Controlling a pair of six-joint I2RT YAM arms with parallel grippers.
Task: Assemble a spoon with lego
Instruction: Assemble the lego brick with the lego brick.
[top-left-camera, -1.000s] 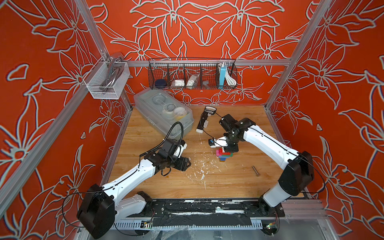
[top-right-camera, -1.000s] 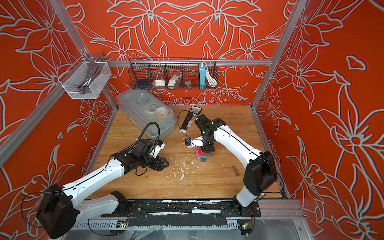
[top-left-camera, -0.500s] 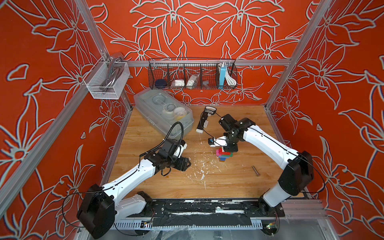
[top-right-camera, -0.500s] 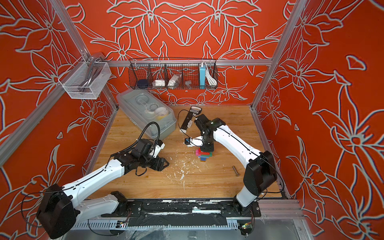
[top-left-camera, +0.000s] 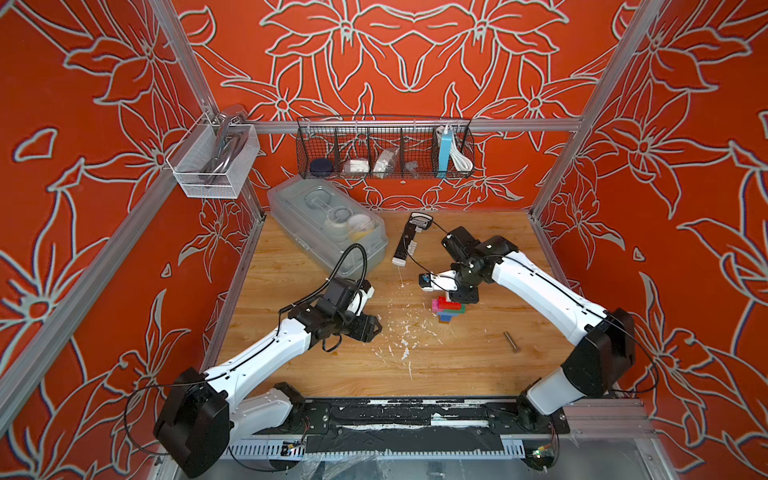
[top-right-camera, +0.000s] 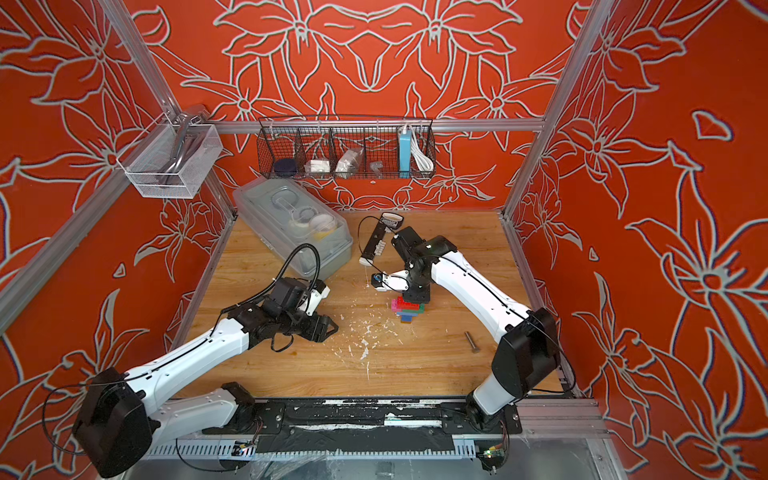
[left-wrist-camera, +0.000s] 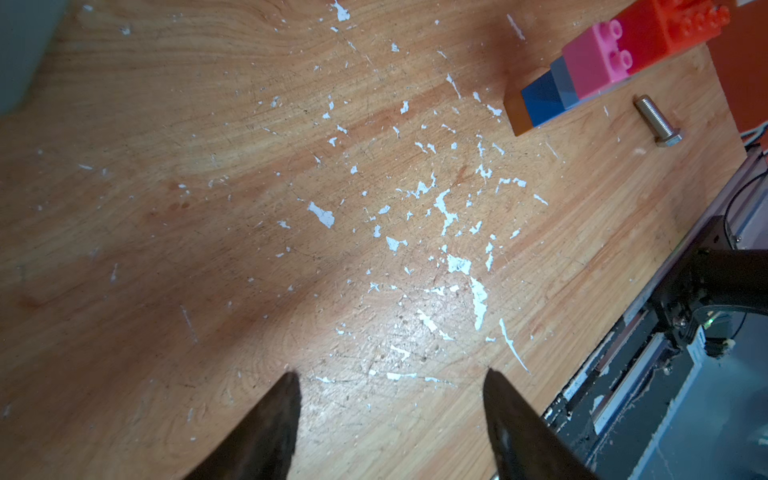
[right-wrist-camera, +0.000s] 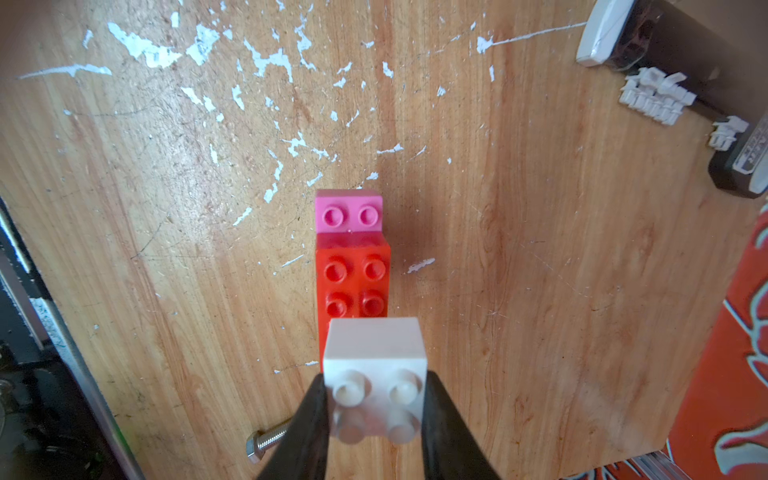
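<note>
The spoon (top-left-camera: 449, 309) stands right of the table's middle as a small stack of lego, shown in both top views (top-right-camera: 409, 309). In the right wrist view its pink brick (right-wrist-camera: 348, 212) and red brick (right-wrist-camera: 353, 282) show their studs. My right gripper (right-wrist-camera: 376, 399) is shut on a white brick (right-wrist-camera: 376, 361) over the red brick's near end; whether the two touch I cannot tell. In a top view that gripper (top-left-camera: 463, 296) hides most of the white brick. My left gripper (left-wrist-camera: 390, 378) is open and empty over bare wood, left of the stack (left-wrist-camera: 602, 70).
A steel bolt (top-left-camera: 510, 341) lies on the wood right of the stack. The black-and-white bar tool (top-left-camera: 409, 239) and a clear lidded box (top-left-camera: 328, 232) sit at the back. A wire basket (top-left-camera: 384, 147) hangs on the rear wall. White flakes (top-left-camera: 405, 353) litter the middle.
</note>
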